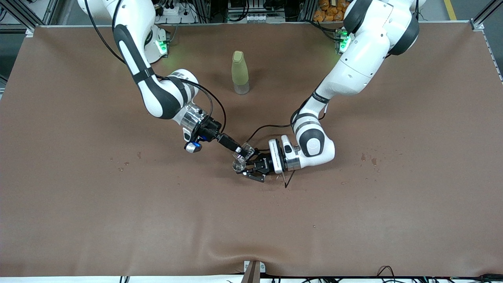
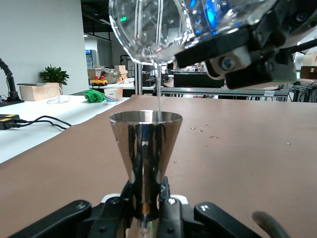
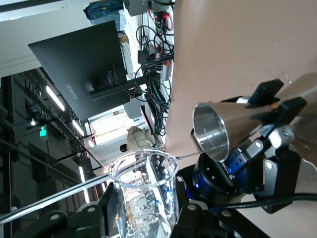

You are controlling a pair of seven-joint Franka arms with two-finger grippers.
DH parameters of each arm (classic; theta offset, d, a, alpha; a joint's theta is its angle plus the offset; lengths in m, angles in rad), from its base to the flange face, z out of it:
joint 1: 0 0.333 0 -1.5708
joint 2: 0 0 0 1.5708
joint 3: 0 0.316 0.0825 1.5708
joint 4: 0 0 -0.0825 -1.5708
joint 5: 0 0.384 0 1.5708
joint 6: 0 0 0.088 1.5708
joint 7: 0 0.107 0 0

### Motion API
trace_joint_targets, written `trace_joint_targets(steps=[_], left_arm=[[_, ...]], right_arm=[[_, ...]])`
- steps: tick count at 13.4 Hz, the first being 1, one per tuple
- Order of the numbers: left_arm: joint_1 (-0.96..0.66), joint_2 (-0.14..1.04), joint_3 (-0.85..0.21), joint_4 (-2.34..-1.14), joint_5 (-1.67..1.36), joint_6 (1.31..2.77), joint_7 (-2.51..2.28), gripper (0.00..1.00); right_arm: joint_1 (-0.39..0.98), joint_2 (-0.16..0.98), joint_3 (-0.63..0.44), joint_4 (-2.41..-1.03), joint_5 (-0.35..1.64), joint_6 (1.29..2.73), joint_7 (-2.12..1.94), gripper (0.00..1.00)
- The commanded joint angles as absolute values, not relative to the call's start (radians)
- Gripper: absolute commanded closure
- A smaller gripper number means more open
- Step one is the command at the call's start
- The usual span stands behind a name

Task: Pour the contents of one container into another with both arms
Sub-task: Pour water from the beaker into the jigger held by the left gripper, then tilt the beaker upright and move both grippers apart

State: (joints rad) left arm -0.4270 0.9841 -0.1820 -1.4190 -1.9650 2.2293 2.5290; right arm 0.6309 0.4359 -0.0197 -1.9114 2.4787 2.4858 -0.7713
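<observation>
Glass beaker [image 2: 148,29] sits tipped in my right gripper [image 1: 241,151], over the middle of the table [image 1: 78,196], its lip just above the mouth of the steel jigger [image 2: 145,153]. A thin stream runs from that lip straight down into the metal cone, so I judge the pour to be under way. I hold the beaker high and slanted so the liquid leaves from one point of the rim. My left gripper [image 1: 251,169] pinches the jigger by its narrow waist, fingers pressed together on it, keeping it upright and steady as the receiver; gripping low leaves the wide mouth free for the stream. My right fingers are clamped on the beaker's wall. A pale green bottle [image 1: 240,72] stands well apart, farther from the front camera, untouched. The jigger's mouth is small, so a slight drift of either hand could send liquid onto the table.
</observation>
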Motion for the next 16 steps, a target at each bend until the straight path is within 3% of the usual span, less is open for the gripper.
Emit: trace_joint_targets(steps=[1,10,16], left_arm=[[-0.440,0.991,-0.176,-1.402,-2.005,2.240,2.543,1.00],[-0.422,0.950,-0.176,-1.456,-1.991,2.241,2.549,1.00],[-0.347,0.826,-0.176,-1.587,-1.980,2.235,2.548,1.00]], right_arm=[[0.629,0.428,-0.017,-1.907,2.502,2.467,-0.674,1.00],[0.594,0.428,-0.026,-1.910,2.453,2.408,-0.734,1.00],[0.310,0.430,-0.025,-1.908,1.845,2.317,-1.035,1.00]])
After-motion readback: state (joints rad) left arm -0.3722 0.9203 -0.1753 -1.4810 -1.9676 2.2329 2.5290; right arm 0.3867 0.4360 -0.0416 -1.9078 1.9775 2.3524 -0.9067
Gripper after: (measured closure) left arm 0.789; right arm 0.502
